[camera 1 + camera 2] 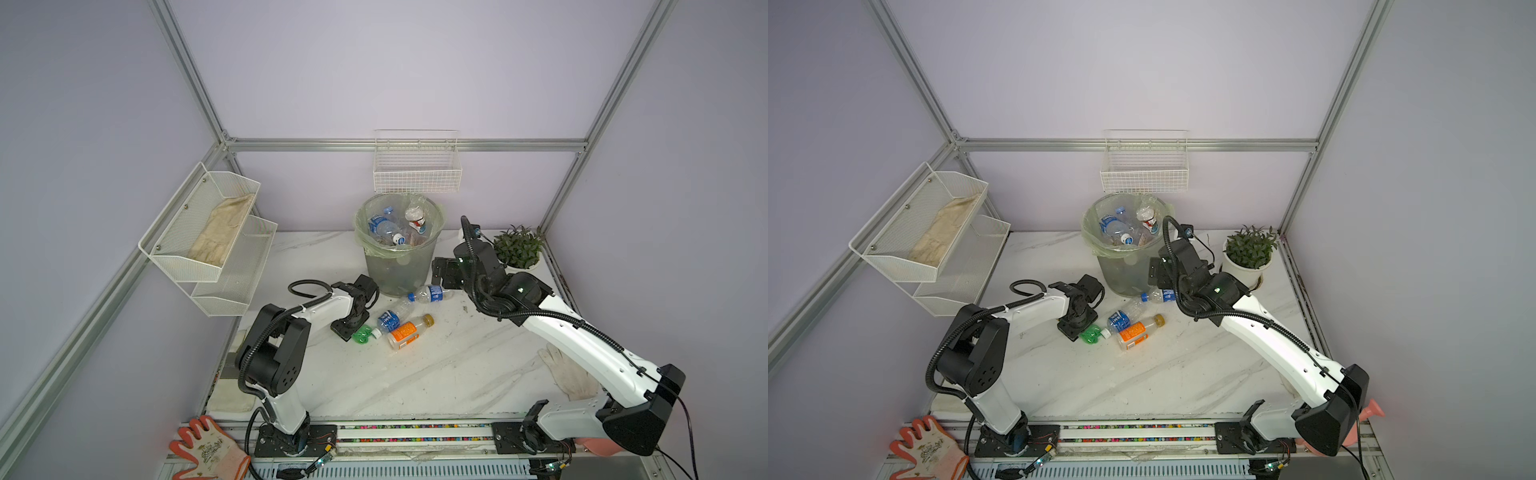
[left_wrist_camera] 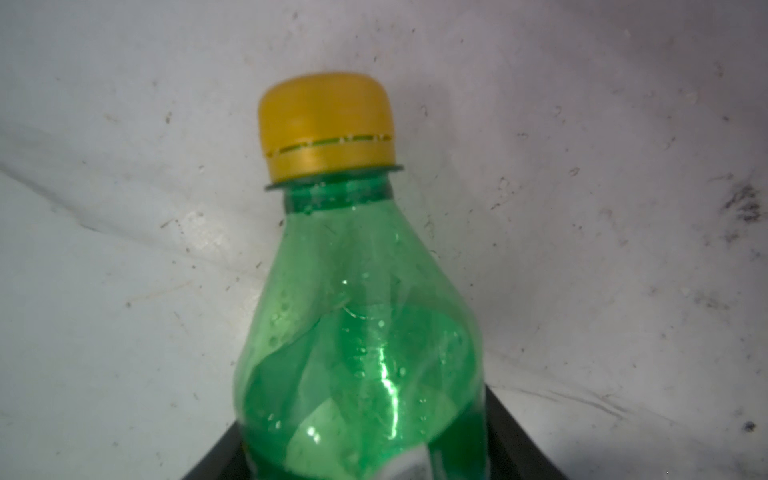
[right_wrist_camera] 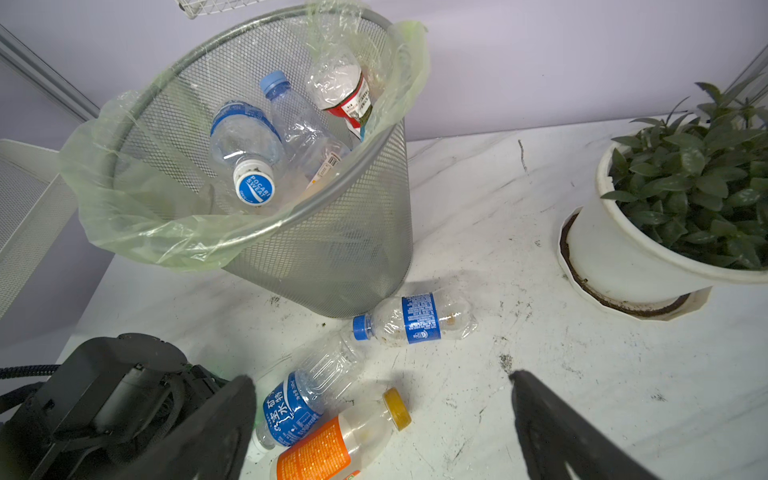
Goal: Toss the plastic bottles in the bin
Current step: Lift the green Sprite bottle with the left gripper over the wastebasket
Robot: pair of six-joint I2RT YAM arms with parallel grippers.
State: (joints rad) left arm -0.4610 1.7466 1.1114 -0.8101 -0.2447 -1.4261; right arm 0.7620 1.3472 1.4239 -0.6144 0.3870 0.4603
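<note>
So, green bottle (image 2: 357, 332) lies flat on the tabletop, left of centre, short of the bin (image 1: 397, 266) at the far edge. From above, left pincer (image 1: 352, 327) straddles its belly, jaws close on both sides, probably to lift it by the widest part; can't tell if the pinch has bitten. Beside the bin, right pincer (image 3: 379, 376) hangs spread wide, likely lined up for the blue-label bottle (image 3: 415, 318) at the bin's foot. Hidden: green bottle's base is cut off in the wrist view and mostly under the pincer in both top views. The bin's lower contents blur behind the liner bag (image 3: 137, 232).
</note>
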